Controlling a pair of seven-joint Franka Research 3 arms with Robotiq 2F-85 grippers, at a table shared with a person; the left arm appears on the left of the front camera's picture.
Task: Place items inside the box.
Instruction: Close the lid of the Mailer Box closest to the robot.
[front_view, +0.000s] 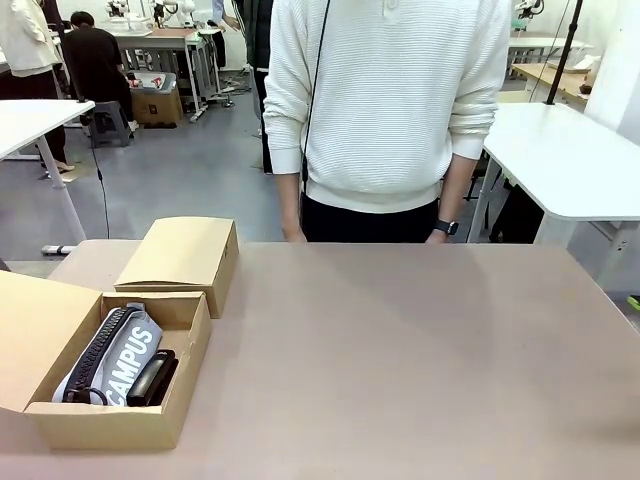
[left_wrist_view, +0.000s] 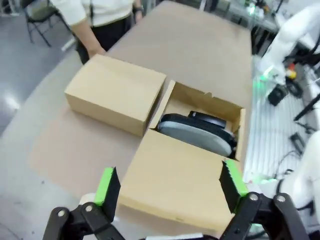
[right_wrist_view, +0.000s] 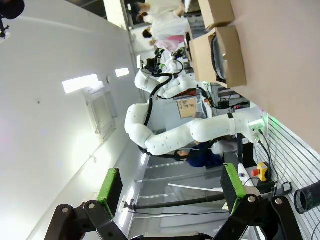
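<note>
Both claws gape empty, the left claw (left_wrist_view: 170, 187) above the open box (left_wrist_view: 172, 185) holding the CAMPUS pouch (left_wrist_view: 197, 135), the right claw (right_wrist_view: 170, 187) well apart from it.

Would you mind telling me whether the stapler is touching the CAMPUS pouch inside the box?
Touching. In the front view the stapler lies pressed against the pouch with no gap between them in the box.

Front view faces the person across the table (front_view: 420, 350); both wrist views share the box (left_wrist_view: 200, 102), the right perhaps sideways.
</note>
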